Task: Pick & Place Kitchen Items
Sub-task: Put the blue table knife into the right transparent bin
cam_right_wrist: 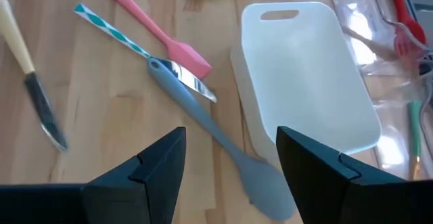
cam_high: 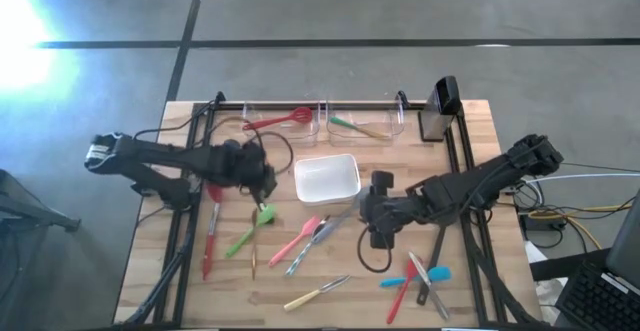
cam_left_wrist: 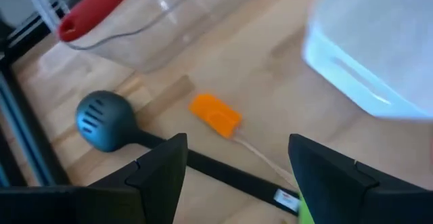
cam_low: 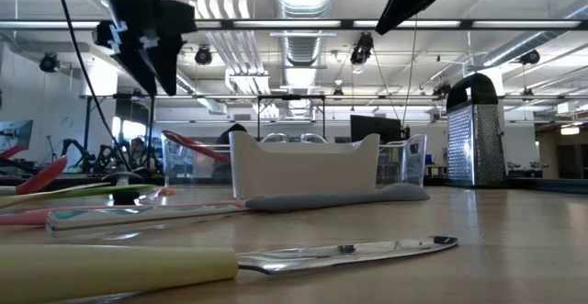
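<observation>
Two robot arms hang over a wooden bench [cam_high: 480, 131] covered in kitchen tools.

Two clear bins [cam_high: 320, 121] stand at the far edge of the bench, and a white dish [cam_high: 326, 179] sits in the middle. The left gripper [cam_high: 268, 183] is just left of the dish, fingers spread apart and holding nothing, above a black ladle [cam_left_wrist: 105, 119]. The right gripper [cam_high: 368, 209] is just right of the dish, also spread apart and holding nothing, above a grey spatula [cam_right_wrist: 216, 143]. A red spoon [cam_high: 211, 236], a green spatula [cam_high: 250, 229] and a pink spatula [cam_high: 297, 239] lie nearer the front. A cream-handled knife [cam_high: 316, 292] lies by the front edge. Blue and red tools [cam_high: 415, 276] lie at the front right corner.
</observation>
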You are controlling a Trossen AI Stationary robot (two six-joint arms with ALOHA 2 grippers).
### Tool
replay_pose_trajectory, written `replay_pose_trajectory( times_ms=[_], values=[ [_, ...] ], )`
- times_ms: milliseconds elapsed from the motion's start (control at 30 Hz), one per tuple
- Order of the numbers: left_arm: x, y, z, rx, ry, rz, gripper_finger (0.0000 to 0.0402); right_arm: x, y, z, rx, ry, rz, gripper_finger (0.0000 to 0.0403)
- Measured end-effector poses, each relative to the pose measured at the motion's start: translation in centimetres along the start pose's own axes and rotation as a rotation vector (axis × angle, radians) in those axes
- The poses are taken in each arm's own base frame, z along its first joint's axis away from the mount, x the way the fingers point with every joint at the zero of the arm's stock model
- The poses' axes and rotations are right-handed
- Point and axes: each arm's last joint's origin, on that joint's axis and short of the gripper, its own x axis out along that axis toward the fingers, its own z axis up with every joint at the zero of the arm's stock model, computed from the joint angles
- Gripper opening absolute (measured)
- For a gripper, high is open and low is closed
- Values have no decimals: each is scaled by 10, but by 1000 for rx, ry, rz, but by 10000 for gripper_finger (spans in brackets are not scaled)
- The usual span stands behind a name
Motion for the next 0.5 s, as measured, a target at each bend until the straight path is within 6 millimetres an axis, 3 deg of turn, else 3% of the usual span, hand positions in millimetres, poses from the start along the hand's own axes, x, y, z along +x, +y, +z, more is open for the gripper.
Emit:
replay_pose_trajectory(
  times_ms=[200,500],
  values=[
    [22,12,8,-30,43,17,261,2,1,-4,-9,19,3,224],
    [46,7,-8,-23,144,-114,261,4,1,-7,-36,36,3,224]
  ],
)
